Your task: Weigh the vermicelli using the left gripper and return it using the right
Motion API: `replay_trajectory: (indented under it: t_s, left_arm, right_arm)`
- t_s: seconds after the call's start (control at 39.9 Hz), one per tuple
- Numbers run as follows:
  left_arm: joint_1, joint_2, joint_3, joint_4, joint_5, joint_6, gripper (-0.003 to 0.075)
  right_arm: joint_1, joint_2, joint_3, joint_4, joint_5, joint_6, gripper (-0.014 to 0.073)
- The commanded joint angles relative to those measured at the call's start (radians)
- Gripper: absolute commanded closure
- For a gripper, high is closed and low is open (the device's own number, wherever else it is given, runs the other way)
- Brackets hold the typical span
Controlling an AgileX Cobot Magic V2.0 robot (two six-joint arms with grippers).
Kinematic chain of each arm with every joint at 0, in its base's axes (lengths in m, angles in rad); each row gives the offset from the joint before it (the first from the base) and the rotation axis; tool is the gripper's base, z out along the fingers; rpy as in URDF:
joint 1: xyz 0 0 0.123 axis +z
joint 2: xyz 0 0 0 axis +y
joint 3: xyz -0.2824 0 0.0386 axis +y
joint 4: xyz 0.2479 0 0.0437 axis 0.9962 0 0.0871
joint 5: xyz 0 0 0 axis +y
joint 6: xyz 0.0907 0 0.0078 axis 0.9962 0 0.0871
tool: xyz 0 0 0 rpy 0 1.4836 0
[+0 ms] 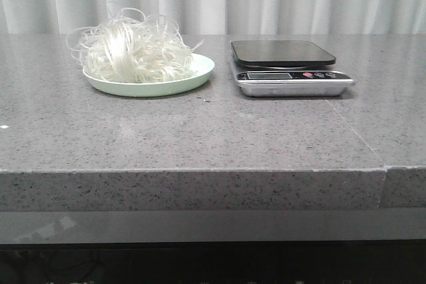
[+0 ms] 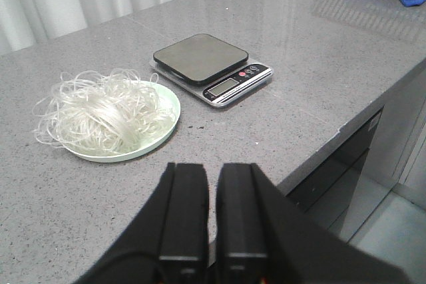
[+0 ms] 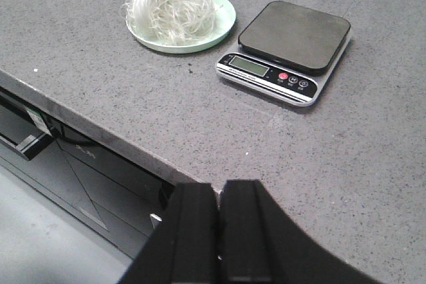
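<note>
Vermicelli point(image 1: 133, 50) sits heaped on the green plate point(image 1: 193, 76) beside our empty scale point(image 1: 286, 54), while our left gripper point(image 2: 212, 191) and right gripper point(image 3: 219, 211) hover closed, grasping nothing.

No text, number or brand could be read in any view. The scale point(image 1: 293, 71) carried a rectangular display point(image 3: 248, 65) on its front panel, but the display showed no digits that could be made out. Beside the display sat a red button point(image 3: 283, 77) and two dark buttons point(image 3: 298, 82) with small pale marks; these marks were too small to read. The same panel appeared in the left wrist view point(image 2: 229, 84), where its markings were equally illegible.
</note>
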State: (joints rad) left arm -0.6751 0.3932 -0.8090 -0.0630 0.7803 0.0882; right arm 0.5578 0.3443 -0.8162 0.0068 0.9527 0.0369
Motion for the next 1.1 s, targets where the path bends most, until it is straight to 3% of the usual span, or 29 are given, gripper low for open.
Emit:
replay_trajectory:
  t_s: [0.0, 0.68, 0.85, 1.08]
  left_arm:
    - [-0.006, 0.011, -0.025, -0.009, -0.081, -0.006, 0.0564]
    - [0.009, 0.011, -0.005, -0.009, -0.091, -0.006, 0.0564]
    - [0.174, -0.057, 0.134, 0.042, -0.170, -0.003, 0.0564]
    - [0.406, -0.239, 0.445, 0.042, -0.438, -0.003, 0.0564]
  right_arm:
    - [-0.006, 0.011, -0.023, 0.001, -0.066, -0.011, 0.0436]
    - [-0.006, 0.011, -0.023, 0.001, -0.065, -0.011, 0.0436]
    - [-0.006, 0.011, -0.023, 0.001, -0.065, -0.011, 0.0436]
    - [-0.006, 0.011, -0.023, 0.001, -0.065, -0.011, 0.0436]
